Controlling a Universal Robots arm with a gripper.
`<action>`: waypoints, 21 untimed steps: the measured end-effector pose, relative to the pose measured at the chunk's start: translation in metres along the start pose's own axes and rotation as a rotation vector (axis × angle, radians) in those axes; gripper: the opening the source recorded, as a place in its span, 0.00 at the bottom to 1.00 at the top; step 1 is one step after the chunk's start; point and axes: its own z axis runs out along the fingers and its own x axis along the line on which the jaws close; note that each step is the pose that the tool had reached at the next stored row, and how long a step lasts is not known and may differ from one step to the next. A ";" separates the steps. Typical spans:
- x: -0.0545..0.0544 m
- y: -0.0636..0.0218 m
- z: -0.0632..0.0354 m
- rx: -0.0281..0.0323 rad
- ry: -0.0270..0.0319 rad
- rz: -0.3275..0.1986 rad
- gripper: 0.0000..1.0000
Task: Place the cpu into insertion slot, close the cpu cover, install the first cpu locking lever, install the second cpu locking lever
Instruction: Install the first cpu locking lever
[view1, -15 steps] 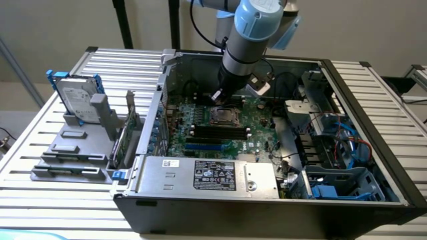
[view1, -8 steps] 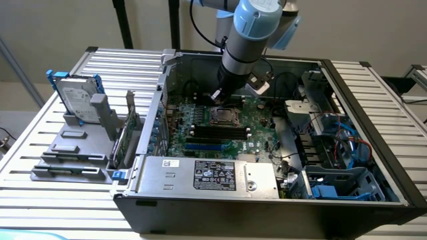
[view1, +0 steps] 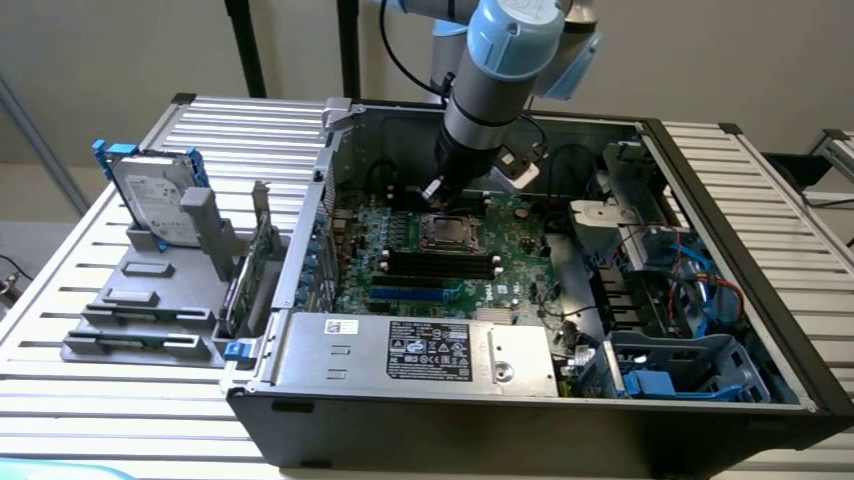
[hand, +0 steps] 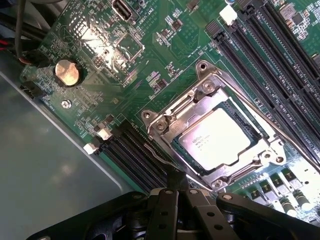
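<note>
Wrist view: the chip (hand: 215, 145) sits in the socket, framed by the lowered metal cover (hand: 192, 107); a thin lever (hand: 159, 156) runs beside it.
Exterior view: the arm reaches into an open computer case (view1: 534, 440) on a slatted table (view1: 254, 130); a hard drive (view1: 151, 195) stands apart.
Gripper (hand: 176, 175): fingers pressed together, tip at the lever's middle, chip just beyond.
Board: green motherboard (hand: 125, 50).

We cannot read the print on the cpu (hand: 215, 145); the cpu cover (hand: 185, 107) hides its edges; the claw (hand: 176, 182) is cropped.
</note>
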 end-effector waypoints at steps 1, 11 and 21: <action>0.000 0.0003 0.0000 0.0000 0.0001 0.000 0.11; 0.004 0.0044 -0.0002 0.0002 -0.0006 -0.002 0.11; 0.006 0.0070 0.0009 0.0010 -0.0019 -0.007 0.11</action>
